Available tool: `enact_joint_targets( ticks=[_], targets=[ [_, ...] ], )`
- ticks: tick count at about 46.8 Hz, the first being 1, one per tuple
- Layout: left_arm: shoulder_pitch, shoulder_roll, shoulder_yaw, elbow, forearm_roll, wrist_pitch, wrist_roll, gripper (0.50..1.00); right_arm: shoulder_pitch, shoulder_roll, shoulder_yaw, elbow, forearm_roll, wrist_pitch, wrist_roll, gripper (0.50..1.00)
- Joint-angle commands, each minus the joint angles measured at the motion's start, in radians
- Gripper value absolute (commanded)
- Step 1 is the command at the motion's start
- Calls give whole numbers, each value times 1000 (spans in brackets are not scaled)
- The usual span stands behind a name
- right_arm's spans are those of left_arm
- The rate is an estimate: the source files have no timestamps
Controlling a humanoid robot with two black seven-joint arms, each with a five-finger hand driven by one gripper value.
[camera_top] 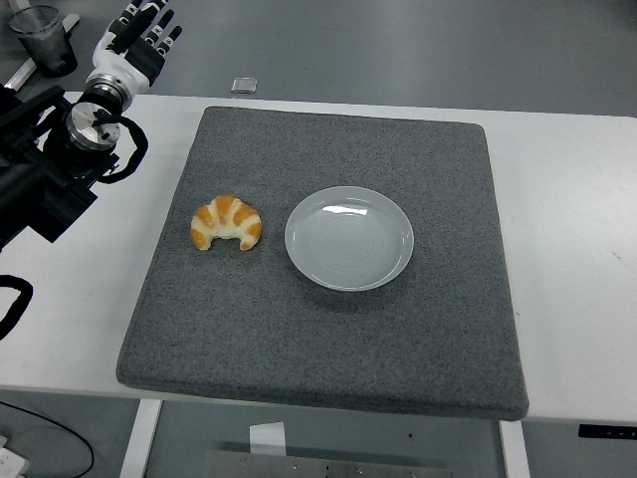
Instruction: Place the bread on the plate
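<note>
L arm [50, 169] comes in from the left edge, black, resting over the table's far-left corner, well apart from the mat. L hand [139, 35] sits past the table's far edge, white and black, fingers straight and relaxed, holding nothing. A clear cup [42, 38] stands at top left, beyond the table, just left of the hand. A black cable [12, 299] loops at the left edge, on the table.

Table [577, 199] is white. A grey mat [328, 339] covers most of its middle. Bread [226, 223], a croissant, lies on the mat's left part, tips pointing toward the near edge. It's just beside the plate [349, 237], on its left, a small gap between, not touching. Plate is pale, round, w/ nothing on it, near the mat's centre.

A small pale object [244, 85] lies on the floor past the table's far edge; can't tell what it is. R arm isn't in the pic.
</note>
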Motion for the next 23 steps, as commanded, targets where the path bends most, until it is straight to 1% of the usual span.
enact_joint_targets(
  ticks=[1, 10, 17, 20, 23],
  targets=[
    [0, 0, 0, -1, 13, 0, -1, 1000, 0, 0, 0, 0, 0, 0, 0, 932],
    [-1, 0, 0, -1, 27, 0, -12, 1000, 0, 0, 0, 0, 0, 0, 0, 932],
    [-7, 12, 5, -3, 42, -18, -12, 1000, 0, 0, 0, 0, 0, 0, 0, 932],
    [-10, 15, 20, -4, 86, -29, -12, 1000, 0, 0, 0, 0, 0, 0, 0, 932],
    [-15, 19, 57, -4, 164, -32, -11, 1000, 0, 0, 0, 0, 0, 0, 0, 932]
  ],
)
